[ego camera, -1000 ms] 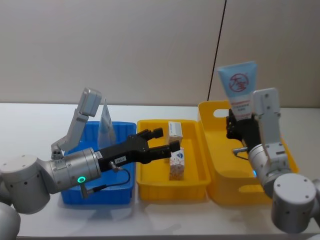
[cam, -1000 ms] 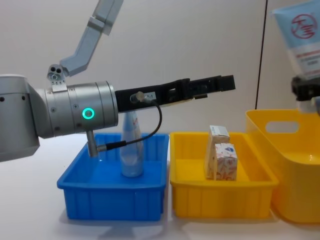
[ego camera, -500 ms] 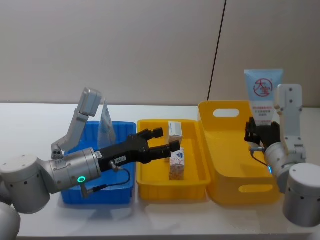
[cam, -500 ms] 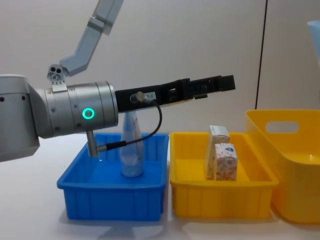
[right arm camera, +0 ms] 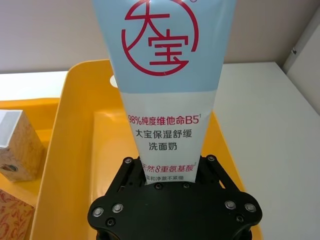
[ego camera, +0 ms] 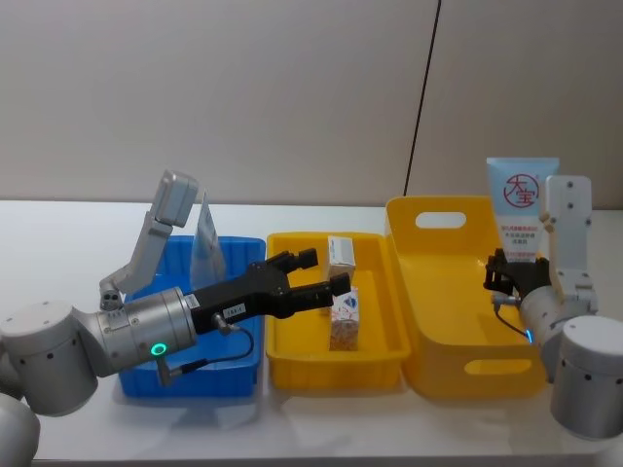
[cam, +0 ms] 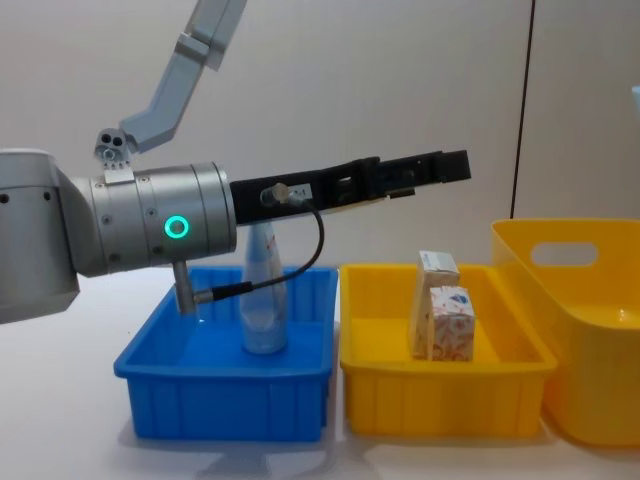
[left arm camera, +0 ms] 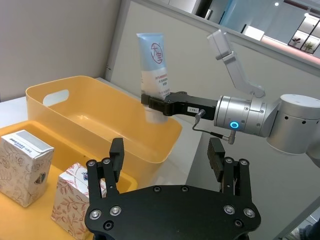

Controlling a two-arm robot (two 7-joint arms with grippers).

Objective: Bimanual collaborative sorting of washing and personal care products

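My right gripper (ego camera: pixel 511 275) is shut on the lower end of a pale blue tube (ego camera: pixel 523 209) with a red round logo, held upright over the right rim of the deep yellow bin (ego camera: pixel 438 321). The same tube (right arm camera: pixel 160 75) rises from that gripper (right arm camera: pixel 167 172) in the right wrist view. My left gripper (ego camera: pixel 324 271) hangs open and empty above the shallow yellow tray (ego camera: pixel 292 360). In that tray stand a beige carton (ego camera: pixel 341 254) and a white carton with red-orange pattern (ego camera: pixel 344 319). Another tube (cam: pixel 264 290) stands in the blue tray (cam: pixel 220 410).
The three containers sit side by side on a white table, blue at the left, deep bin at the right. A black cable (ego camera: pixel 421 107) runs down the wall behind. The left arm's barrel (cam: pixel 150 232) reaches across above the blue tray.
My right arm has carried the tube rightward and lower, from above the bin's middle to its right rim. The left arm has not moved.
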